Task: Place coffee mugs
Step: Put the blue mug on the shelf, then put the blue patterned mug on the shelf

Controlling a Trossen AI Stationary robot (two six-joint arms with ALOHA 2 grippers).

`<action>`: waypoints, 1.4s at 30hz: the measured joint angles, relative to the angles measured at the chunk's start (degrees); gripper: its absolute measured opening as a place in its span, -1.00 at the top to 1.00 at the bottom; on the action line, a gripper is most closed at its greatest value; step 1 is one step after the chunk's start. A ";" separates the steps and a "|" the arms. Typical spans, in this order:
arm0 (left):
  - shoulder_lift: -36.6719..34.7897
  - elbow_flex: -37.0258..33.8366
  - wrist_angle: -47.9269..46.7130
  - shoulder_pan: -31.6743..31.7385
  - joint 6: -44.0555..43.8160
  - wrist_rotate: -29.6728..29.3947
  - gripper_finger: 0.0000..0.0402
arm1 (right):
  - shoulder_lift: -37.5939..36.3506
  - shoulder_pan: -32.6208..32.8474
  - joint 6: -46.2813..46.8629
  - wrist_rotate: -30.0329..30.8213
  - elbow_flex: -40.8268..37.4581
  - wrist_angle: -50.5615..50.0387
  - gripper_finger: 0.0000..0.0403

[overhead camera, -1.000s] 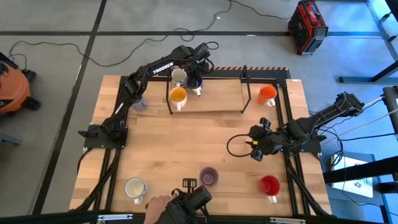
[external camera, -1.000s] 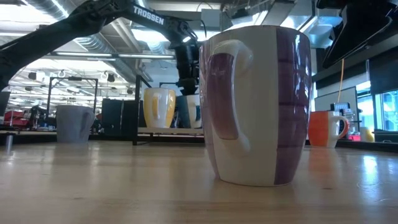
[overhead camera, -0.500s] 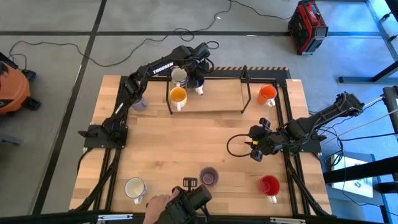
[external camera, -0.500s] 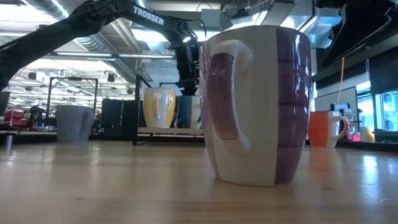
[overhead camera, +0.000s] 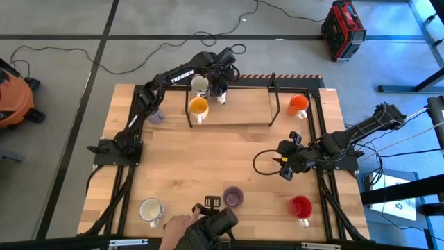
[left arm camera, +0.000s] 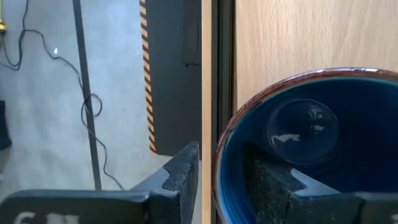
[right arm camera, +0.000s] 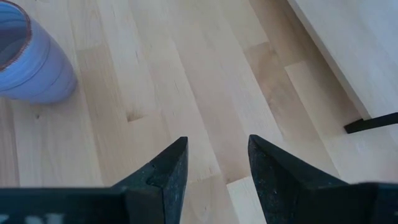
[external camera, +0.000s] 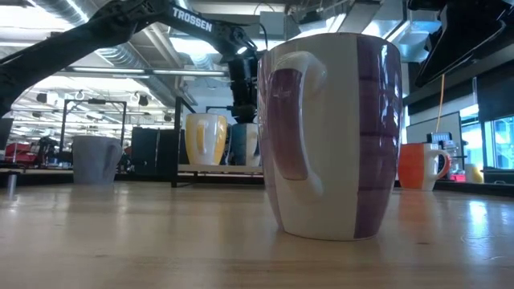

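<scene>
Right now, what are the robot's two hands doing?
Left gripper: open, fingers astride the blue mug's rim.
Right gripper: open, holding nothing.

The pale wooden worktop [overhead camera: 208,167] carries a raised shelf [overhead camera: 243,107] along its far edge. On that shelf stand a yellow-orange mug [overhead camera: 198,106], a white mug [overhead camera: 200,85] and a blue mug [overhead camera: 219,90]. Right of the shelf is an orange mug [overhead camera: 298,105], left a grey-lavender mug [overhead camera: 156,114]; well nearer stand a cream mug [overhead camera: 150,209], purple mug [overhead camera: 232,197] and red mug [overhead camera: 301,207].

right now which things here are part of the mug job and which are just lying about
Job: blue mug under the left hand, cream mug, yellow-orange mug, orange mug, red mug, purple mug, white mug, grey-lavender mug.

Lying about: red case, floor cables.
</scene>
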 joint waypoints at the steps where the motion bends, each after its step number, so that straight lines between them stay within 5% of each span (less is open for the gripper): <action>1: 0.00 0.04 -0.01 -0.01 -0.02 -0.14 0.42 | 0.00 0.00 -0.02 0.00 0.00 0.00 0.23; 30: -2.87 2.25 -0.02 -2.46 -0.39 -3.79 0.42 | -0.02 0.00 -0.11 0.00 0.00 -0.04 0.23; 42: -11.09 5.61 0.39 -6.89 -7.51 1.35 0.42 | 0.00 -0.02 -0.25 0.49 0.00 -0.41 0.23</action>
